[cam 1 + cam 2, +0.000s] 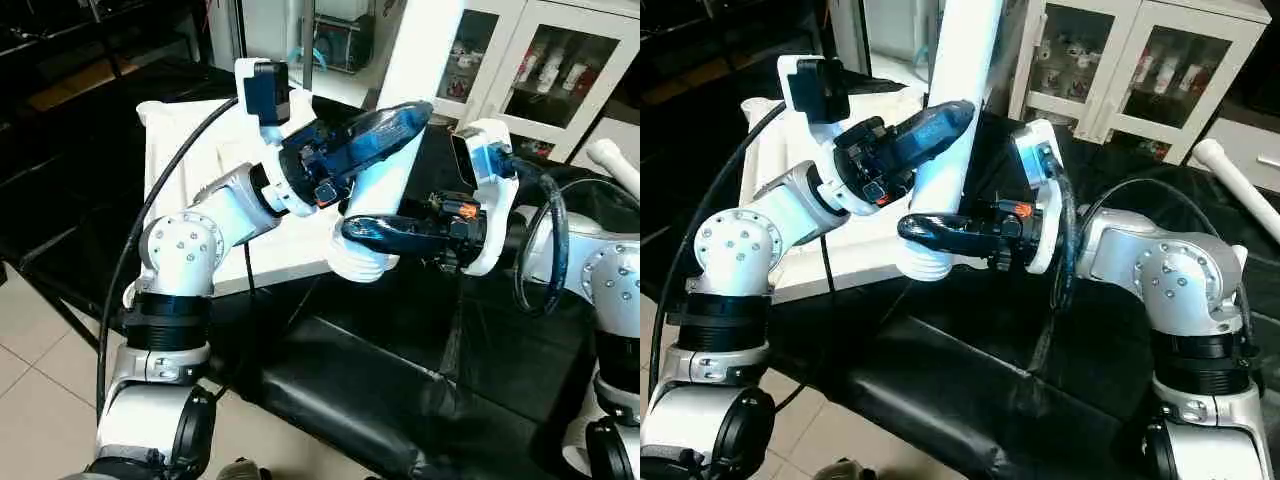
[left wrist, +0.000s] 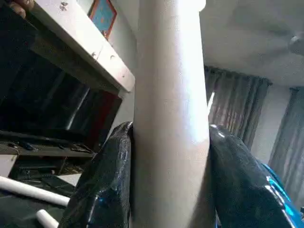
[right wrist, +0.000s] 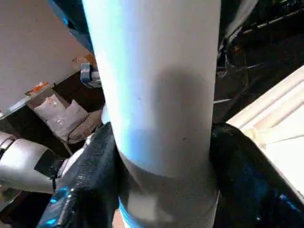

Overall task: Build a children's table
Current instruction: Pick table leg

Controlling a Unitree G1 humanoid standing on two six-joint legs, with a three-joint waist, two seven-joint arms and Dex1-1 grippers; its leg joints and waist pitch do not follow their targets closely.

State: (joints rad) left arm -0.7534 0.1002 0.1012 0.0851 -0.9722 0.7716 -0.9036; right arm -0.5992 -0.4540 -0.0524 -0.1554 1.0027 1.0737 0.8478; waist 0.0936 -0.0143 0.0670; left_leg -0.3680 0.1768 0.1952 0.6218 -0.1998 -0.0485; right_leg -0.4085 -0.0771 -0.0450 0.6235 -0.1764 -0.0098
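Centre of the left eye view: a white tapered leg (image 1: 400,130) stands nearly upright, its ribbed threaded end (image 1: 358,262) low and just off the near edge of the white tabletop (image 1: 195,150), which lies on the black-covered work table (image 1: 400,390) at upper left. The left gripper (image 1: 372,135) is clamped on the leg higher up, one black finger on each side of the tube, as the left wrist view confirms. The right gripper (image 1: 385,232) encircles the leg just above the threaded end; its fingers (image 3: 88,185) lie against both sides of the tube in the right wrist view, though whether they press firmly cannot be told. A second leg (image 1: 612,160) lies at the right edge, well apart.

Risk, as a judgement: the tube is smooth and tapered, so it may slide or tilt through either grip. If the two grippers pull along slightly different lines, the leg may twist, and the threaded end may then meet a corner socket crookedly and jam or cross-thread.
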